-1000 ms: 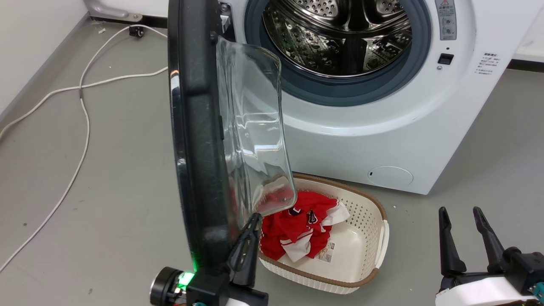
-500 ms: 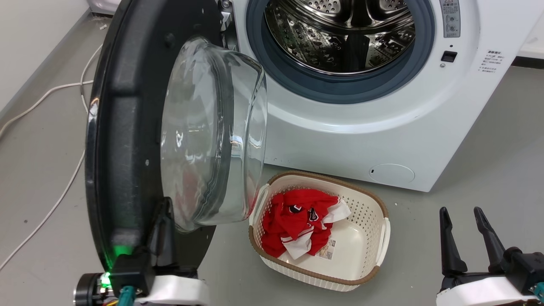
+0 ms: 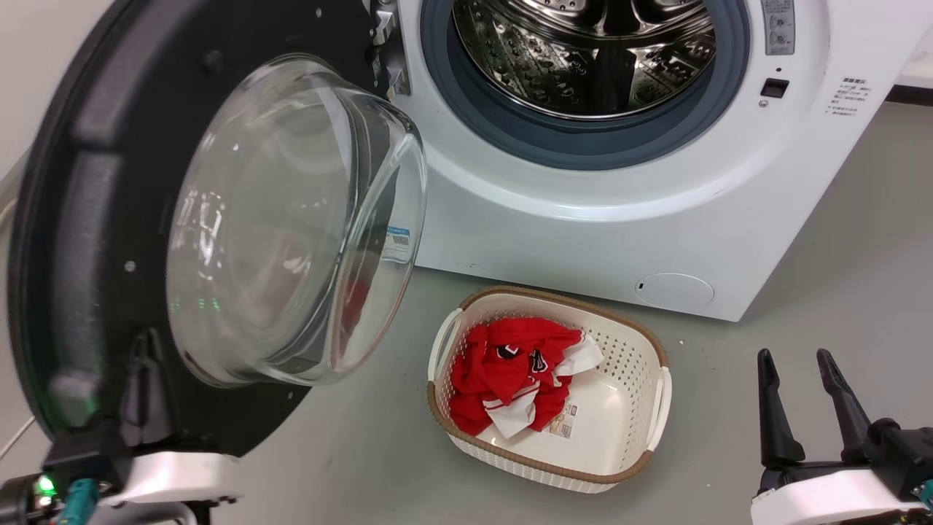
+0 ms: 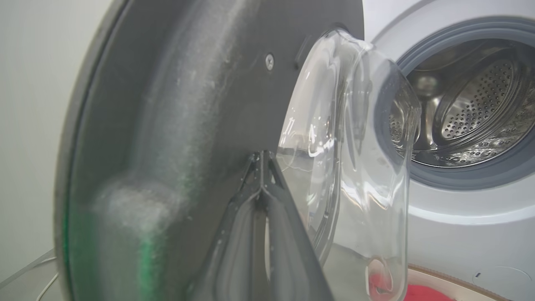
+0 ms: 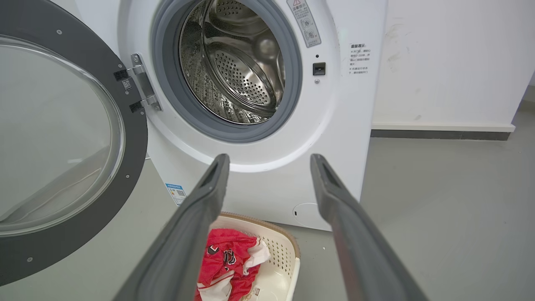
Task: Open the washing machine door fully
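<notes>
Nearest: left hand point(image 4: 261, 156), fingers together with nothing between them, tips flat against the inner black rim of the washing machine door point(image 3: 240, 219), low on the edge away from the hinge point(image 3: 386, 51). Pushing rather than gripping, by the look of it. Right hand point(image 3: 794, 357) low and well off to the side, fingers apart, empty, idle above the floor point(image 3: 838, 255).

Next out: door swung wide at the washer's left, inner face and glass bowl toward the head camera, opening fully uncovered. Probably close to full travel; hinge stop position unknown.

Handling call: stiff, fairly heavy, free-swinging on one hinge. Glossy rim likely slick under the pads. Glass bowl bulging and breakable, so keep off it. Best contact on the black rim opposite the hinge, for leverage. Push steady, ease off near the stop to avoid bounce-back.

Beyond: basket point(image 3: 641, 343) with red garment point(image 3: 510, 364) on the floor, near the door but apart from it. Farthest: white washer point(image 3: 583, 226), blue-grey ring point(image 3: 583, 153), steel drum point(image 3: 583, 58).
</notes>
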Tool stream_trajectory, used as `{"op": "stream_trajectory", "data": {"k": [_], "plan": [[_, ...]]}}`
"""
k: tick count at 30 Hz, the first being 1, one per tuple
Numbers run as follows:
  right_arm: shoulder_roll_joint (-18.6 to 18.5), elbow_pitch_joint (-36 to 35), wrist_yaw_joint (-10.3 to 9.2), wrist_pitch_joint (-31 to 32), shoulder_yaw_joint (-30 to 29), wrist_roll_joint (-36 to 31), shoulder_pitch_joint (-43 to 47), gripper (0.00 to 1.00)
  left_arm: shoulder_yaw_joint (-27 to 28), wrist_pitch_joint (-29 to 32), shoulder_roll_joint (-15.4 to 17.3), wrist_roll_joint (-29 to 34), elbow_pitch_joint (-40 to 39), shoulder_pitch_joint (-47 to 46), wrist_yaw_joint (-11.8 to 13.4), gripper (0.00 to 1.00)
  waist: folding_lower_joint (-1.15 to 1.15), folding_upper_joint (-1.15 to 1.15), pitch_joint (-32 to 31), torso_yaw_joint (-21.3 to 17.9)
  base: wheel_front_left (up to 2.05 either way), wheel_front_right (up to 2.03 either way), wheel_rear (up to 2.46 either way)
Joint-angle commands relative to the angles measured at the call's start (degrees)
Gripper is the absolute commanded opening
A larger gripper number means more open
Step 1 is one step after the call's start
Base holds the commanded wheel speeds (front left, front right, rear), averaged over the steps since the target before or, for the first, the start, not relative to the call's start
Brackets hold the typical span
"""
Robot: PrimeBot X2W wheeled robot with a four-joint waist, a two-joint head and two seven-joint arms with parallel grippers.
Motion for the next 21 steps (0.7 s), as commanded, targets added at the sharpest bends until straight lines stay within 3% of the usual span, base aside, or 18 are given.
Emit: {"op": "stream_trajectory", "data": {"k": [1,9,21], "plan": [[0.10,-0.32,-0.04,0.11,-0.12,0.02,-0.45,1.00,1.84,-0.20,1.15,-0.69,0.62,0.02,0.32,0.00,-0.01,0.00,0.21,0.10,0.00,0.00,0.00],[0.10,-0.61,-0.04,0.26,-0.10,-0.35,-0.97,1.00,6.75,-0.03,4.35,-4.68,6.02,-2.54,-1.98,0.00,-0.01,0.00,0.99,0.38,0.00,0.00,0.00],[0.10,-0.42,-0.04,0.40,0.28,-0.60,-1.36,1.00,10.86,0.15,8.84,-9.79,19.84,-9.16,-7.69,0.00,-0.01,0.00,1.15,-0.38,0.00,0.00,0.00]]}}
